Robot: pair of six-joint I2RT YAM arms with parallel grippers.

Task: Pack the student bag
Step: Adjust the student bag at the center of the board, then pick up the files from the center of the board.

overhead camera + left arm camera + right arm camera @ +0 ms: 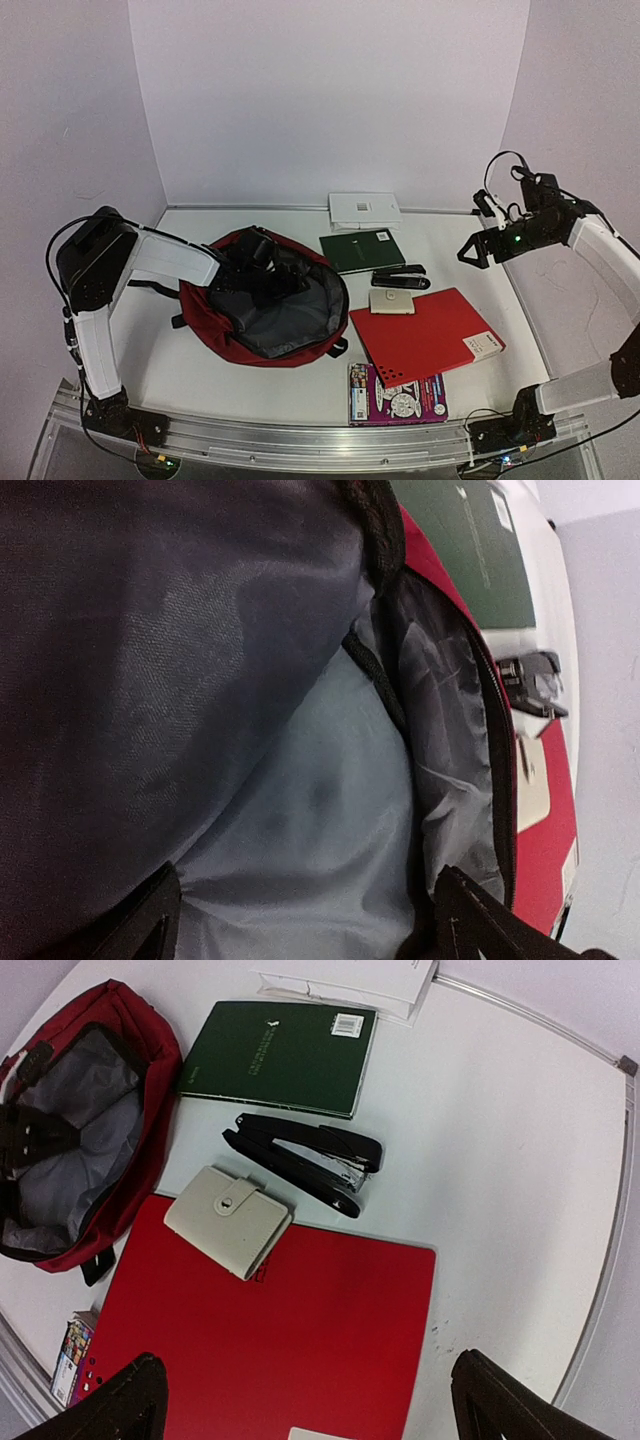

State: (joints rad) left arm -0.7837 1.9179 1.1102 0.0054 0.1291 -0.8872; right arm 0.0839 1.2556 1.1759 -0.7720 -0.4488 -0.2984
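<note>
The student bag point(215, 325) is a dark red backpack lying on the table at the left, its mouth unzipped and its grey lining showing. My left gripper point(265, 265) reaches into the upper part of that mouth. In the left wrist view its fingers point(150, 910) stand wide apart, and the gripper point(305, 880) is open with only grey lining point(300, 810) between them. My right gripper point(475, 248) hangs open high at the right, away from the bag. In the right wrist view that gripper point(307, 1360) is above the red folder point(270, 1340) with nothing in it.
Right of the bag lie a green notebook point(362, 250), a black stapler point(400, 277), a beige snap wallet point(392, 301) on the corner of the red folder point(425, 335), and a colourful booklet point(397, 393) at the front. White papers point(364, 211) sit by the back wall.
</note>
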